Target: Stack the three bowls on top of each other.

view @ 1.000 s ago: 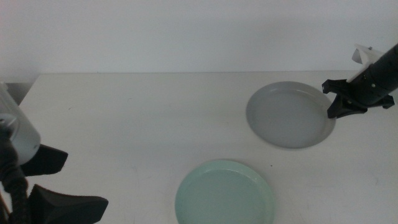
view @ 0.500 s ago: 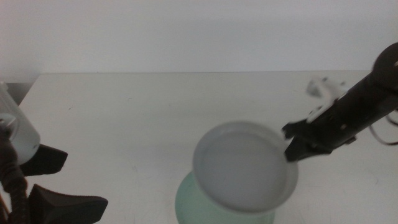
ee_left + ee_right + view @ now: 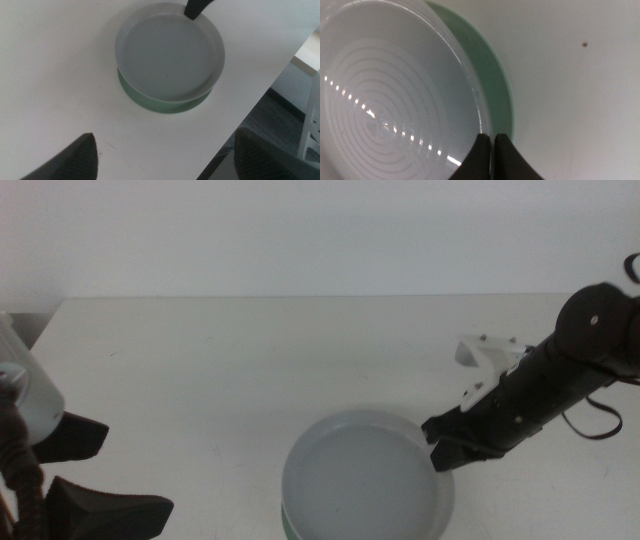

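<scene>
The right gripper (image 3: 447,452) was clenched on the rim of the grey bowl (image 3: 362,486), one dark jaw seen inside the rim and one outside in the right wrist view (image 3: 491,145). The grey bowl was held directly over the green bowl (image 3: 165,106), of which only a crescent of rim could be seen beneath it; whether the two touched could not be told. Both bowls were empty. The grey bowl was shallow, round and smooth, with a low rim and faint concentric rings on its glossy floor (image 3: 385,105). The green bowl (image 3: 495,85) was matte and of like size. The pair lay near the front edge of the white table (image 3: 230,370), and in the middle view the green rim was partly cut off by the picture's bottom edge. The left gripper (image 3: 85,475) waited at the table's left front corner, its jaws spread apart and nothing between them. A third bowl could not be made out.
</scene>
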